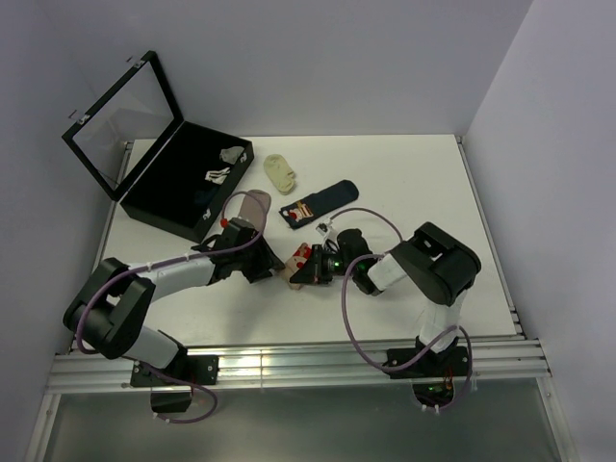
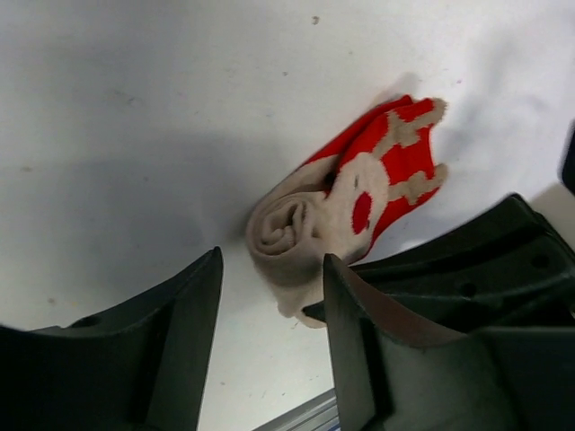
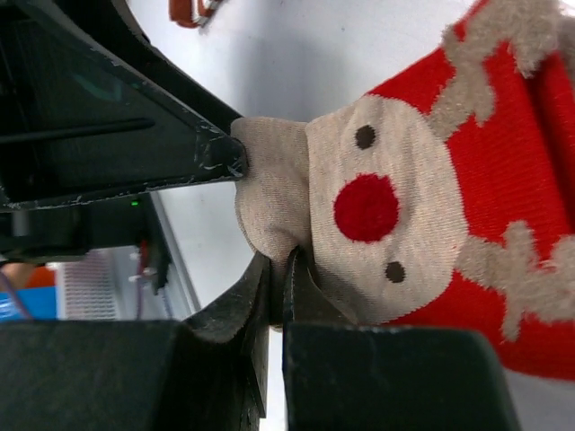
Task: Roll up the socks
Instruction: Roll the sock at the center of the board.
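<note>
White worktop fills the floor of a pale-walled booth; an open black case stands at its far-left corner, lid raised, with small white-grey items inside. A pale-yellow sock lies just off the case toward the far edge; the navy sock lies flat near the middle of the worktop; the dusty-pink sock lies beside the case's right end, partly crossed by the left arm's cable.

Both arms reach inward and meet between the middle and the near edge, over the beige sock. This sock is partly rolled; its beige end is wound into a coil, while the red part with the reindeer face lies unrolled on the surface.

Seen from the left wrist, the left gripper has its fingers spread wide, one on either side of the coil's near end, closed on nothing; the right wrist view shows one of those fingertips pressed against the beige fabric. The right gripper has its two fingers drawn tight together, pinching a fold of the beige sock at the edge of the reindeer face; in the overhead view it sits just right of the sock, with the left gripper just left of it.
</note>
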{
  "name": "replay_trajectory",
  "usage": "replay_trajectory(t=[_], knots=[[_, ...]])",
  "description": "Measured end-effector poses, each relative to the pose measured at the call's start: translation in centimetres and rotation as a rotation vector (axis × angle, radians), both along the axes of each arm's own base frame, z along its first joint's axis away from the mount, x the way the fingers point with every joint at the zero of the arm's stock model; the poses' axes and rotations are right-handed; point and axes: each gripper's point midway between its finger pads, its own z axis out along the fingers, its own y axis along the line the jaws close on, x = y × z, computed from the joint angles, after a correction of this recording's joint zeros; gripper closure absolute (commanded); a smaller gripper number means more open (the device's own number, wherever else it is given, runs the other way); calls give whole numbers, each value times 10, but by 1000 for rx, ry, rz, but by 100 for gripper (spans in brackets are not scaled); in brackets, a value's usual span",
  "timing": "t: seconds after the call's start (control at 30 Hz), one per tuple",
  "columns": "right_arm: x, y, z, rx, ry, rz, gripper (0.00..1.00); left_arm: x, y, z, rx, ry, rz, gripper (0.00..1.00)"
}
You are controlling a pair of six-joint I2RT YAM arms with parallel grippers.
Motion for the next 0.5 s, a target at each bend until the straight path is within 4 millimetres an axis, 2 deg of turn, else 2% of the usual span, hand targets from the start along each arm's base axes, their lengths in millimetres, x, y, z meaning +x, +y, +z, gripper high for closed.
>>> replay_trajectory(t=[0.2,0.23,0.3,0.4,0.43,0.5], knots=[[1,-1,-1,61,85,-3,100,3,-7,1,-41,-13,-6,62],[1,-1,-1,67,91,-3,100,3,-8,-1,-43,-11,-6,70],[1,-1,-1,73,105,-5,100,4,-10,-4,-47,-4,-6,80],[1,-2,-2,70,106,-6,94,6,-12,-7,-48,2,-10,87],[1,-2,-2,64,106,-7,92,6,-13,-8,-49,6,-12,97],[3,-4,-1,45,95,-12,82,9,-17,-8,-48,14,-20,100]])
